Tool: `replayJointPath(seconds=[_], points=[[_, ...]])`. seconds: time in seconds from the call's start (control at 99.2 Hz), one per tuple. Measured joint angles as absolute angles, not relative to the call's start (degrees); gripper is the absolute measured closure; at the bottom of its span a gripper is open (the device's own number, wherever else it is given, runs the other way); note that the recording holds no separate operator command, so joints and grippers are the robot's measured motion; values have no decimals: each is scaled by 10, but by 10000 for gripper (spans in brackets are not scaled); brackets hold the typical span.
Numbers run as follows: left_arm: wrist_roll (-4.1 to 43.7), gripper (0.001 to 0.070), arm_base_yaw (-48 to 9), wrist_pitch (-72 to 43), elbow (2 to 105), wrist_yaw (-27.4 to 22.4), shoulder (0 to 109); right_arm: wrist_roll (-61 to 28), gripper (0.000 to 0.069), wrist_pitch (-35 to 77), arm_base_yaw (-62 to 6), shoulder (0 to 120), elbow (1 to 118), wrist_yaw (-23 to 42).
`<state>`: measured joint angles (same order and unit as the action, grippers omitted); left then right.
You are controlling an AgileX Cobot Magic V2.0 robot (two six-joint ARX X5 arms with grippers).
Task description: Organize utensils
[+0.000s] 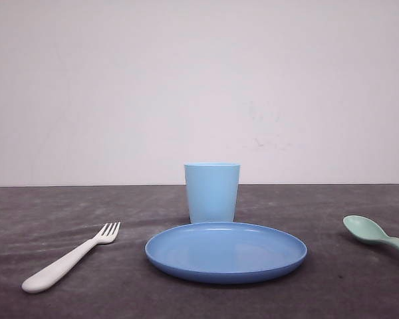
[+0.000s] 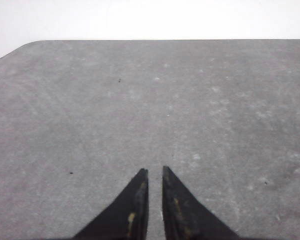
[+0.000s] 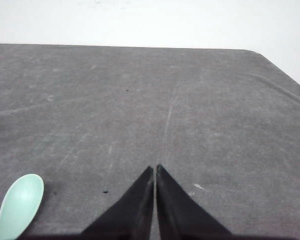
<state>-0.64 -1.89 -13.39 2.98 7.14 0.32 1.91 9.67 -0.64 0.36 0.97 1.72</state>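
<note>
Front view: a white fork (image 1: 70,259) lies at lower left, tines toward a blue plate (image 1: 161,258) at centre; a cup (image 1: 212,191) stands just behind the plate; a green spoon (image 1: 376,236) lies at the right edge, its handle cut off by the frame. Both utensils lie flat on the grey table (image 1: 319,292), so a pinch could skid off the fork's rounded handle, and a low approach might nudge the plate. Left wrist view: the left gripper (image 2: 155,172) hovers over bare table, fingertips nearly pressed together, holding nothing. Right wrist view: the right gripper (image 3: 154,168), fingertips together and empty, points past the spoon (image 3: 21,204) at lower left.
</note>
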Motion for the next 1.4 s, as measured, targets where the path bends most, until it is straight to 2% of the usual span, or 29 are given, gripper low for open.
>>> replayJointPath(seconds=[1.27,1.402], points=[[-6,684,-19,-134,30,71,3,19,684,97,-6,4,10,15],[11,684,-19,-133,30,71,3,23,684,97,-6,4,10,13]])
